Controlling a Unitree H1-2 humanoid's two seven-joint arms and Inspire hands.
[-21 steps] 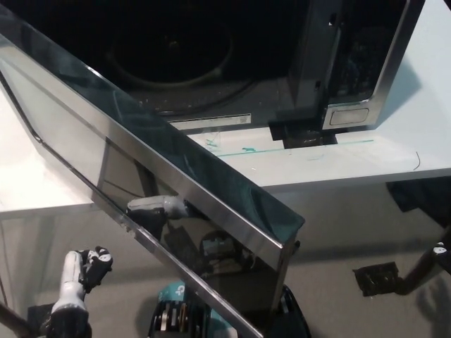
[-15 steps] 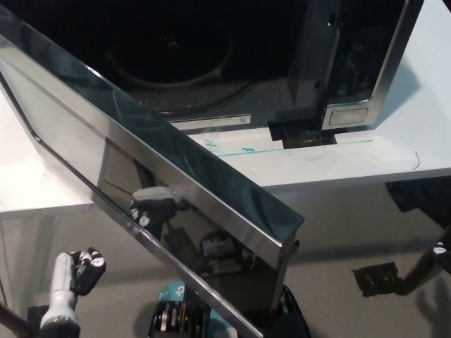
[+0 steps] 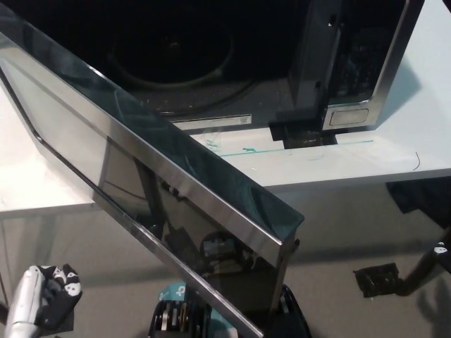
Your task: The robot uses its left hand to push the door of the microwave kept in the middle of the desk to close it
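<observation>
The microwave point(image 3: 282, 63) sits on the white desk point(image 3: 338, 165) in the upper part of the head view, its dark cavity open to the camera and the round turntable ring faintly visible inside. Its control panel with a push button runs down the right side of the body. The door point(image 3: 162, 183) stands swung wide open: it stretches as a long mirrored slab from the upper left corner of the view diagonally down to the lower middle, its top edge a dark glassy strip with a brushed metal band just under it, its free end hanging out past the front edge of the desk. The outer face of the door reflects the floor and clutter below. The white left hand point(image 3: 44, 296) is at the bottom left corner, low and well apart from the door, on the outer side of the door's face and below its lower edge. It touches nothing and holds nothing; its dark-tipped fingers look curled loosely inward, though how far they are closed cannot be told from this angle. At the far right edge, near the bottom, a small part of the black right arm point(image 3: 431, 259) shows, away from the desk.
</observation>
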